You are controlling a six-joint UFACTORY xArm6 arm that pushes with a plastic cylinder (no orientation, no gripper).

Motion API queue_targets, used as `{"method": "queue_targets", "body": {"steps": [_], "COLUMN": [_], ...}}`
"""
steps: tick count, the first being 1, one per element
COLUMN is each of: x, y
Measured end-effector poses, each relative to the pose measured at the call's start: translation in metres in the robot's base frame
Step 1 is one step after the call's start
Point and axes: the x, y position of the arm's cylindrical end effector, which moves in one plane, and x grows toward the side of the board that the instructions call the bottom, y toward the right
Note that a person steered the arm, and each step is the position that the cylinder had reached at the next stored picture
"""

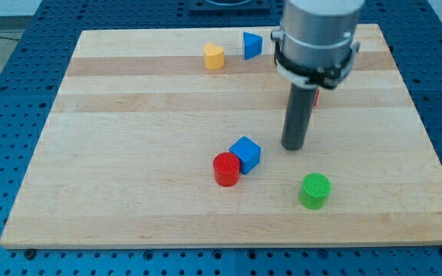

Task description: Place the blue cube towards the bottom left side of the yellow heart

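Observation:
The blue cube (245, 153) sits near the middle of the wooden board (129, 153), touching a red cylinder (225, 169) on its lower left. The yellow heart (214, 56) lies near the view's top, left of centre. My tip (294, 146) is to the right of the blue cube, a short gap away, not touching it. The arm's grey body (317, 34) rises above it at the view's top.
A blue triangular block (252, 44) lies just right of the yellow heart. A green cylinder (315, 190) stands below and right of my tip. A red block (315, 96) is mostly hidden behind the rod.

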Motion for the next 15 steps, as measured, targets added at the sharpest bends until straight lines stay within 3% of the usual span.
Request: {"method": "queue_targets", "body": {"steps": [1,2,7,9,12,15], "x": [0.04,0.047,-0.056,-0.068,-0.121,-0.086], "y": [-0.014,-0.044,-0.092,-0.084,-0.108,-0.118]}}
